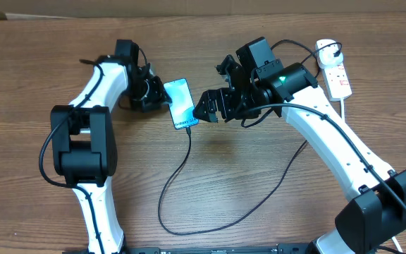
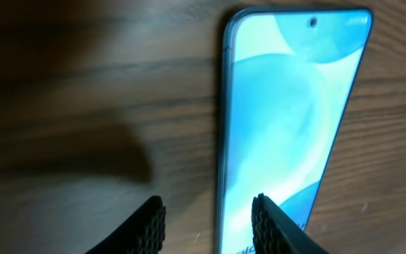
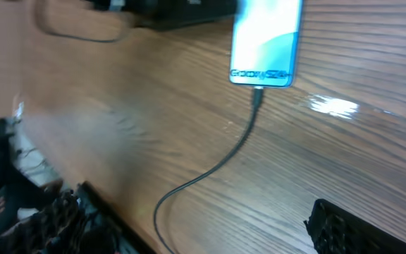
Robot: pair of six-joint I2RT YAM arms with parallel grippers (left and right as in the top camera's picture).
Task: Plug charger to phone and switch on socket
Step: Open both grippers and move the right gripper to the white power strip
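Phone (image 1: 180,103) flat on tabletop (image 1: 20,212), charger (image 1: 159,210) tip in its lower end. Left claw (image 2: 208,224) partly spread over phone's edge, pinching nothing. Right claw (image 1: 208,106) spread wide well above table, to phone's right. Socket (image 1: 334,68) well apart at far right

A phone (image 2: 287,106) with a glossy, glass-smooth blue screen rests on a table (image 2: 83,106) of smooth wood-grain finish with a soft sheen. The charger (image 3: 217,166) is thin matt black cable. The fingers (image 2: 150,226) of the left gripper (image 2: 206,222) have matt black, diamond-knurled pads. The socket (image 1: 335,70) is smooth white plastic, as are the arm shells (image 1: 330,137).
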